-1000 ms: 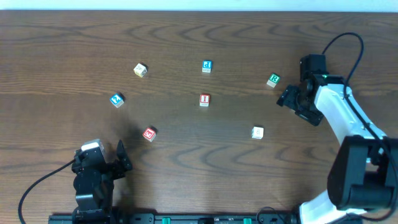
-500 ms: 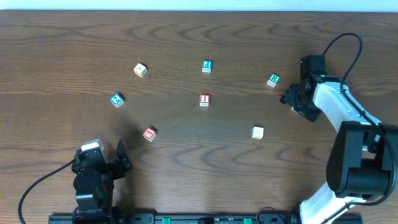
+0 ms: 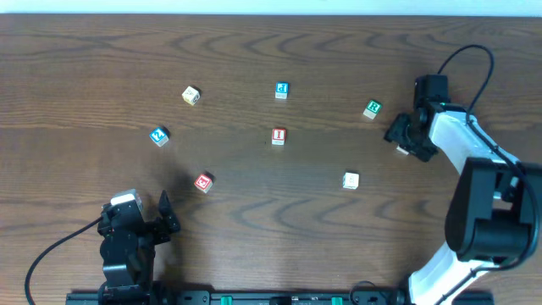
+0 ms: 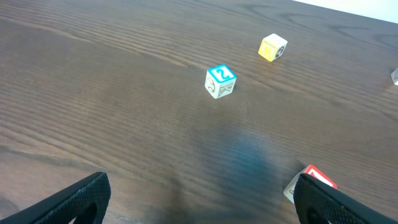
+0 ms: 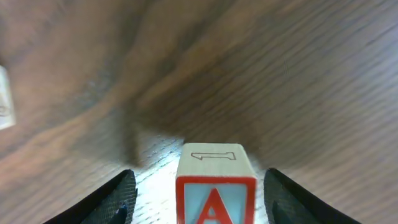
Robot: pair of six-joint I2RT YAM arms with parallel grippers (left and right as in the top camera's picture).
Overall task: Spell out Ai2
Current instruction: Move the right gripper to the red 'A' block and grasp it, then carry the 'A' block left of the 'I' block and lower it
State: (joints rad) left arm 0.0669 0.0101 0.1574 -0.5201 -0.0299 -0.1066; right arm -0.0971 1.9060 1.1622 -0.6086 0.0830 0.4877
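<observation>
I see my right gripper low at the frame's right edge, jaws spread astride the A block, not pinching it. My left gripper sits released at lower left.

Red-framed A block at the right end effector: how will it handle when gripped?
The small wooden cube with the red-framed A looks rigid, probably light. Flat faces: unlikely to roll. Smooth sides might slip in the right end effector.

Eight letter blocks, two robot arms, one table.
</observation>
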